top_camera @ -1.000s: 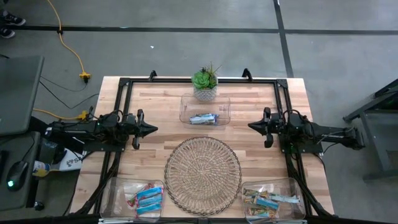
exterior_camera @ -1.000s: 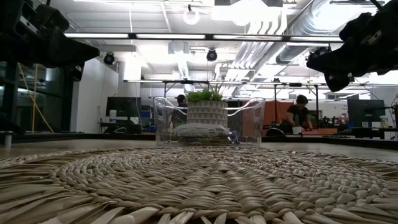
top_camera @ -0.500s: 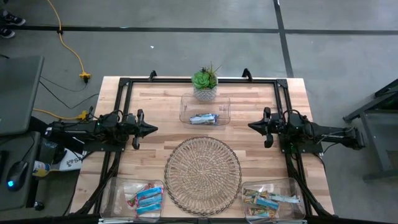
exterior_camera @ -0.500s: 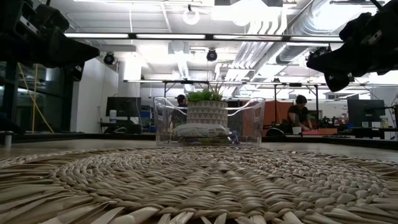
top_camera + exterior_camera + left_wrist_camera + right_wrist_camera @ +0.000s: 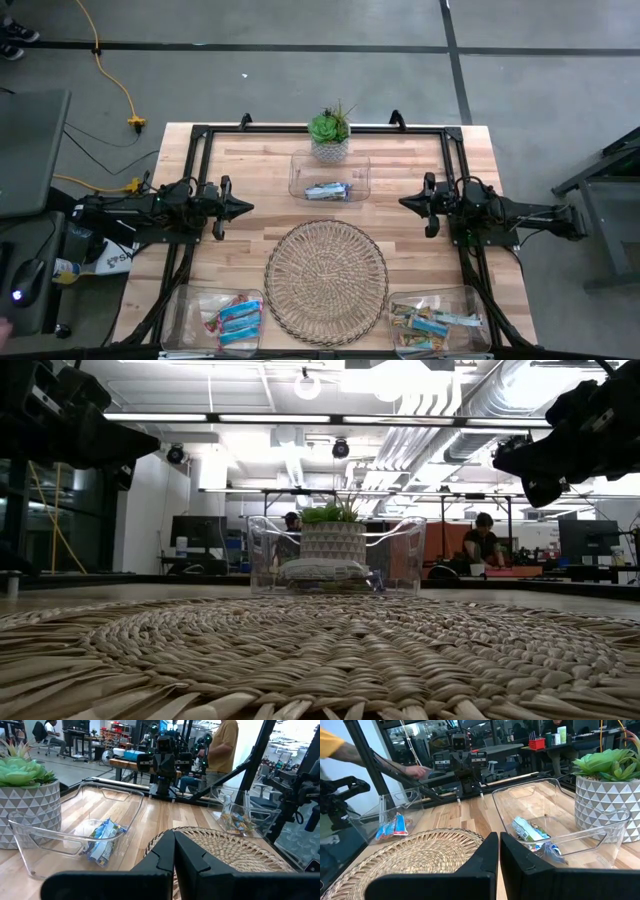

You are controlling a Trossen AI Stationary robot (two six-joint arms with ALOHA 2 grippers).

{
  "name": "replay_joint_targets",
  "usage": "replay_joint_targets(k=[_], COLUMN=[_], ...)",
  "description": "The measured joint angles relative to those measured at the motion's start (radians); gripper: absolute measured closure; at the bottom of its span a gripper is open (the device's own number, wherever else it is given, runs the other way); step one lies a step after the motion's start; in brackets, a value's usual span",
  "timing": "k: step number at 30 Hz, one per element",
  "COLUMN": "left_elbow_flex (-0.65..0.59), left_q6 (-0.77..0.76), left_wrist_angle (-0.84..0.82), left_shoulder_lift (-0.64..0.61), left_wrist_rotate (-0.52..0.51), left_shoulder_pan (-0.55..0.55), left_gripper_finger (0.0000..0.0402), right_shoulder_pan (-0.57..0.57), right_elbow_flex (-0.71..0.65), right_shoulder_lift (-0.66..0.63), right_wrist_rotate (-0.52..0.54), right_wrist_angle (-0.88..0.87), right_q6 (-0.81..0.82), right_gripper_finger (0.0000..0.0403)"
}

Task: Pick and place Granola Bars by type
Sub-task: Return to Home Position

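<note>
Left gripper: positioned over the left side of the wooden table, pointing toward the table's centre. Jaws are pressed together, fingertip to fingertip, as the left wrist view shows.

Left clear bin: located at the table's left corner on the side away from the plant. It contains the blue-and-red granola bars, lying loosely side by side.

Round wicker tray: located between the two corner bins, on the table's centre line.

Centre clear bin: located just beyond the tray. It contains the silvery-blue granola bars. A potted succulent stands just behind this bin, at the table edge.

Right gripper: positioned over the right side of the table, pointing toward the centre and facing the left gripper. Jaws are closed against each other.

Right clear bin: located at the corner opposite the left bin. It contains the tan-green granola bars, in a loose pile.
</note>
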Motion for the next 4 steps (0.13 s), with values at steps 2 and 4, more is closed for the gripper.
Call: replay_joint_targets(k=[2,4], left_elbow_flex=[0.000,0.000], left_q6=[0.000,0.000], left_wrist_angle=[0.000,0.000], left_shoulder_lift=[0.000,0.000], left_wrist_rotate=[0.000,0.000], left_shoulder_pan=[0.000,0.000], left_gripper_finger=[0.0401,0.0401], right_shoulder_pan=[0.000,0.000], right_elbow_flex=[0.000,0.000], right_shoulder_lift=[0.000,0.000], right_wrist_rotate=[0.000,0.000], right_wrist_angle=[0.000,0.000], right_q6=[0.000,0.000], right_gripper_finger=[0.0402,0.0402])
